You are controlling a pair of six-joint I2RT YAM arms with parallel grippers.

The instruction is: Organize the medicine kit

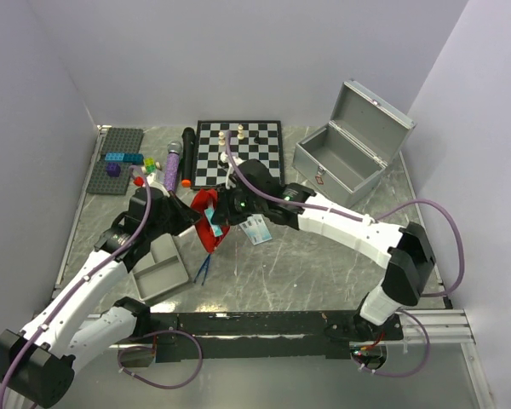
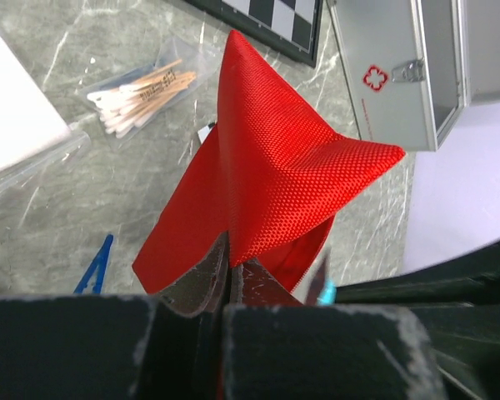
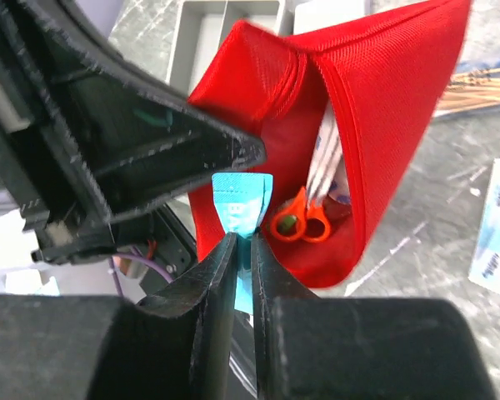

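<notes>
The medicine kit [image 1: 339, 164] is a silver-grey metal case standing at the back right with its lid raised; its red emblem and latch show in the left wrist view [image 2: 392, 75]. My left gripper [image 2: 231, 262] is shut on the edge of a red fabric pouch [image 2: 275, 158], holding it up off the table. The pouch [image 3: 392, 100] gapes open, with orange-handled scissors [image 3: 300, 223] and white strips inside. My right gripper [image 3: 243, 243] is shut on a light blue packet [image 3: 242, 198] right at the pouch's mouth. From above, both grippers meet at the pouch [image 1: 206, 213].
A chessboard [image 1: 238, 152] with a few pieces lies behind the pouch. A grey divided tray [image 1: 160, 271] sits at the front left, blue tweezers [image 1: 204, 268] beside it. A bag of cotton swabs [image 2: 146, 87], a pale blue card [image 1: 257, 230], brick plates [image 1: 117, 158] and a purple microphone [image 1: 187, 146] lie around.
</notes>
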